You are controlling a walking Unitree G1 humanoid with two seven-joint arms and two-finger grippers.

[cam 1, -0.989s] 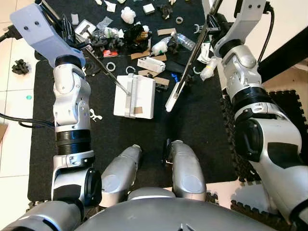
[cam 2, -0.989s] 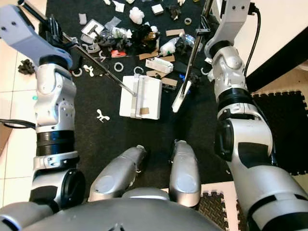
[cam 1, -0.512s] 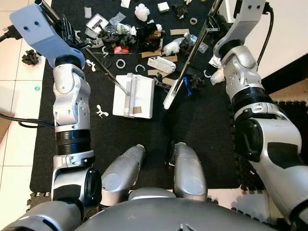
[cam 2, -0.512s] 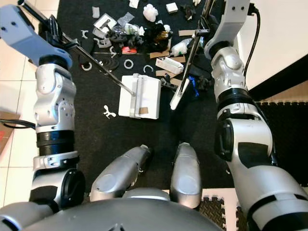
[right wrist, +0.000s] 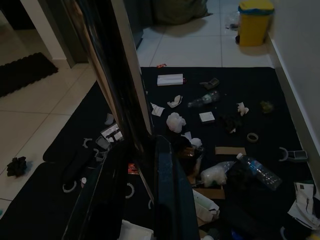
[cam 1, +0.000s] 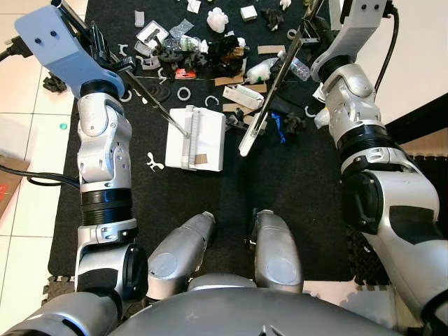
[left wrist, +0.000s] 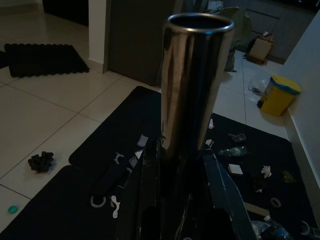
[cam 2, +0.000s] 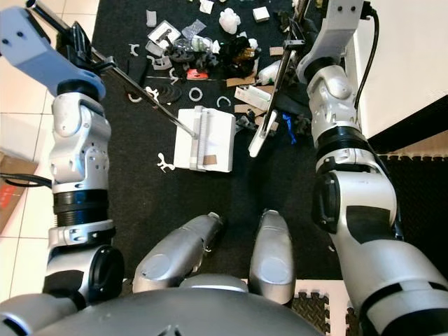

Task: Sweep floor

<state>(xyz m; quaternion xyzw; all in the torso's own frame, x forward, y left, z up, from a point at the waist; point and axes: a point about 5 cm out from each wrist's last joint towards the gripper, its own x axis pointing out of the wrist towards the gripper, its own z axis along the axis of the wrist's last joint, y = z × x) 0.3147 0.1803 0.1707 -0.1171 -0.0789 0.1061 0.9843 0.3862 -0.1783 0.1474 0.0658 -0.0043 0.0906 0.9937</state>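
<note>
- Left end effector point(cam 1: 98, 50) sits far left, raised on a bent silver arm, its black fingers clamped on the metal handle point(left wrist: 192, 75) of a white dustpan point(cam 1: 195, 138).
- That handle slants down and right from the end effector to the dustpan, which rests flat on the black mat point(cam 1: 280, 182) just ahead of the robot's knees.
- Right end effector point(cam 2: 297, 31) is held high at the far right, arm reaching forward, fingers closed around the dark broom handle point(right wrist: 117, 75).
- Broom handle runs down and left to the broom head point(cam 1: 250, 135), which lies on the mat just right of the dustpan.
- Litter point(cam 1: 210, 49) is scattered across the far part of the mat: crumpled paper, cardboard scraps, a plastic bottle, rings.
- Upper end of the broom handle is cut off by the frame edge; the wrist views are dim.
</note>
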